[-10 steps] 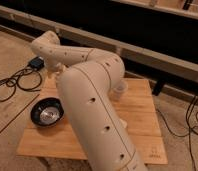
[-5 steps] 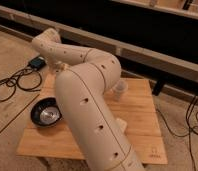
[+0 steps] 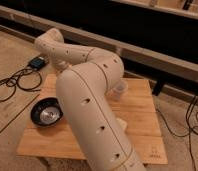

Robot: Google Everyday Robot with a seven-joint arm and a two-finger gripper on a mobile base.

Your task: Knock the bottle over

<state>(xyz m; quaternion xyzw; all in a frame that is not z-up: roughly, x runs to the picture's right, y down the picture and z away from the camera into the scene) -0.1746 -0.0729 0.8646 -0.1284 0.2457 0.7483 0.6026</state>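
Translucent bottle (image 3: 120, 90) standing upright at worktop (image 3: 142, 120) 2 o'clock. Gripper hiding behind the arm (image 3: 92, 105) well left of it, jaws' state untellable. Judging: approach step, needing a sideways shove next.

Low wooden table (image 3: 142, 107) on rough concrete floor (image 3: 12, 55), black cables (image 3: 12, 85) trailing left, dark wall (image 3: 117, 22) behind

One camera looks down from above the arm (image 3: 92, 105), close, onto the wooden table (image 3: 142, 110); gripper hidden.

The cream, rounded arm (image 3: 89, 105) has small dark, perhaps screw, holes.
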